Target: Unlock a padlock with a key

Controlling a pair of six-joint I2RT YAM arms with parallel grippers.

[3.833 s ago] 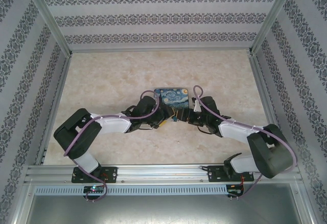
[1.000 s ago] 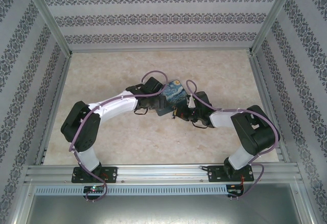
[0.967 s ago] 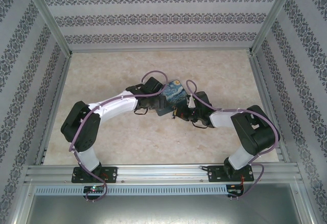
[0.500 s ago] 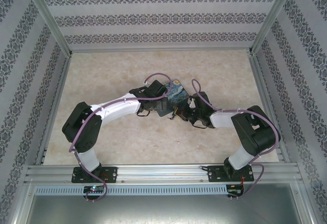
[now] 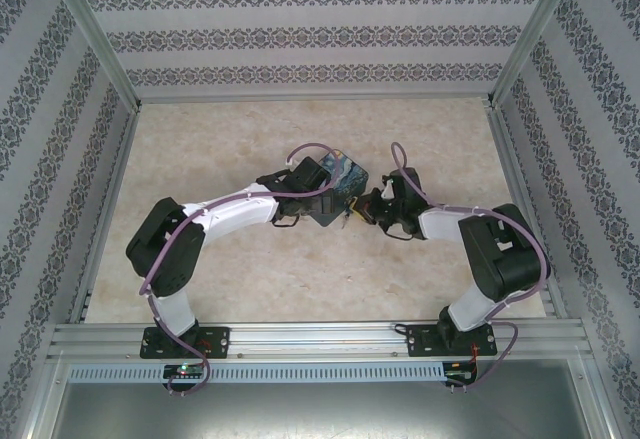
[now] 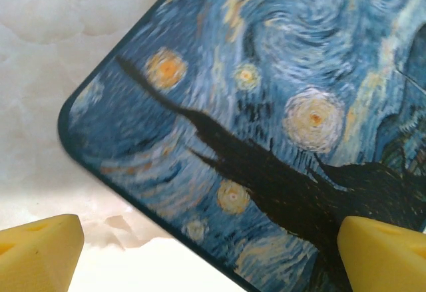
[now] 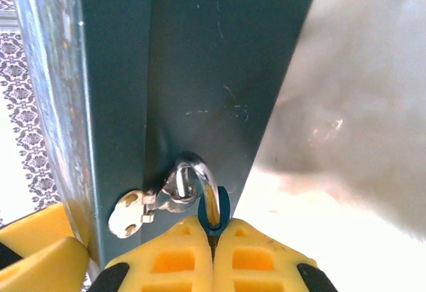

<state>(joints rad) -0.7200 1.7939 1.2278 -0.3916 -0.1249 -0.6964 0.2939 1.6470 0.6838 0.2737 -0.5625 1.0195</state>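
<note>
Pale, glossy marbled worktop [image 5: 250,269] inside walls [image 5: 300,39] papered in patterned bands. Between the two claws in the top view: the box [image 5: 345,174], flat and round-cornered. From the left wrist, printed blue-and-yellow swirls ahead of the left claw [image 6: 210,255], yellow fingers spread wide apart. From the right wrist, smooth, faintly scratched dark teal side instead, directly ahead of the right claw [image 7: 214,229], fingers pressed together on the padlock [image 7: 221,205], bluish body pinched at the tips, silver ring [image 7: 193,179] just beyond.
</note>
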